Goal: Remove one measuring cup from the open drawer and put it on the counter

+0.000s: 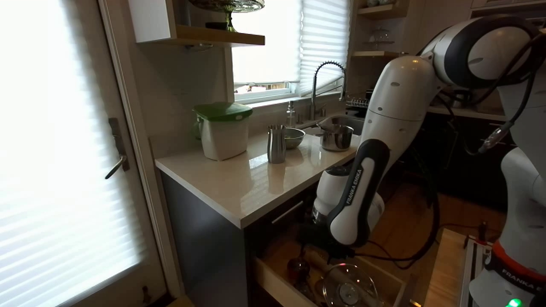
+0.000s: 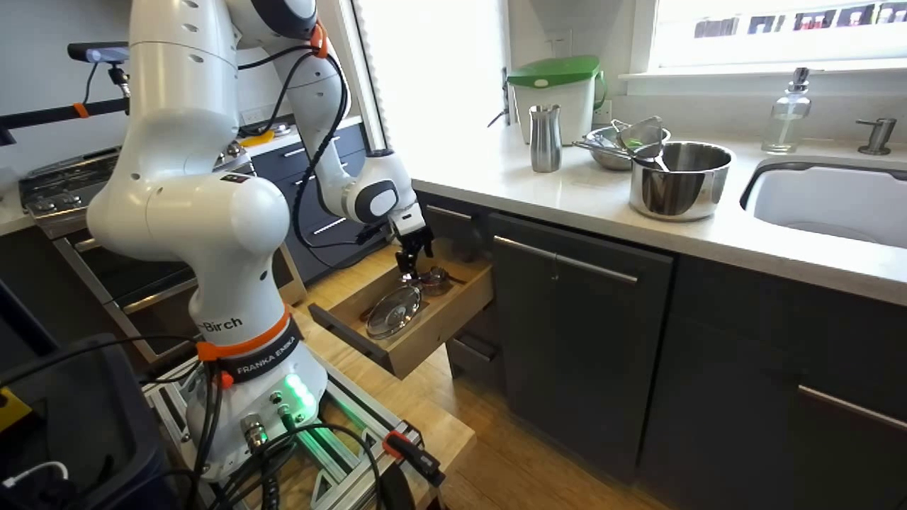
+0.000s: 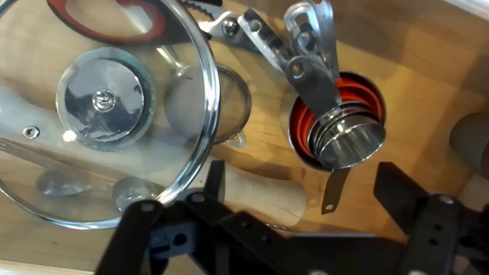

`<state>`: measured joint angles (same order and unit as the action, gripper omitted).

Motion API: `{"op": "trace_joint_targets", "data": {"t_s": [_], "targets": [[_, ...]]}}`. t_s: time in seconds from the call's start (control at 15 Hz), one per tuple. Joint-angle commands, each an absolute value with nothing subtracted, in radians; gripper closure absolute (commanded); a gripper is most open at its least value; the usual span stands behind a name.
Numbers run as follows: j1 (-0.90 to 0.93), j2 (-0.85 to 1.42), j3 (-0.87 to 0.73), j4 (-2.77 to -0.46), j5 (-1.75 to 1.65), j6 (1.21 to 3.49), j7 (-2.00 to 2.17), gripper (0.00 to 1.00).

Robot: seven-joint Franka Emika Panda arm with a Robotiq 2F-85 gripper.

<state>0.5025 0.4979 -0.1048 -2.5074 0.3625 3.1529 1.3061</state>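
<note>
Measuring cup [image 3: 352,143]: we locate it in the pulled-out drawer [image 2: 446,322], innermost in a nested steel stack [image 3: 330,114] that sits in a red-lined cup [image 3: 361,89]. In an exterior view, we observe the arm [image 1: 394,98] bent over a raised joint, its lower links sloping down to the wrist [image 1: 335,187]. In both exterior views, the wrist directs the gripper [image 3: 301,173] downward at the drawer, near the edge of the counter [image 1: 213,183]. In the wrist view, we find the gripper wide, its two fingers [image 3: 399,193] well apart. One steel handle [image 3: 333,194] of the stack shows between the fingertips; we cannot tell whether it lies at their depth. Near the stack lies a glass lid [image 3: 104,100]. Part of the gripper covers its rim in this view; we cannot tell whether they touch.
</note>
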Motion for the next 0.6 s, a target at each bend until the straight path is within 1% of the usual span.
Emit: {"op": "trace_joint_targets", "data": {"t_s": [0.0, 0.07, 0.13, 0.2, 0.33, 0.47, 0.53], "targets": [[0.501, 0.538, -0.125, -2.491, 0.399, 3.157, 1.374, 0.03], [0.496, 0.546, -0.120, -2.486, 0.403, 3.159, 1.387, 0.13], [0.500, 0.558, -0.121, -2.478, 0.405, 3.159, 1.402, 0.18], [0.499, 0.565, -0.119, -2.469, 0.406, 3.158, 1.414, 0.31], [0.501, 0.580, -0.119, -2.452, 0.406, 3.157, 1.441, 0.46], [0.502, 0.594, -0.125, -2.428, 0.403, 3.153, 1.464, 0.53], [0.500, 0.599, -0.127, -2.415, 0.401, 3.148, 1.473, 0.58]]}}
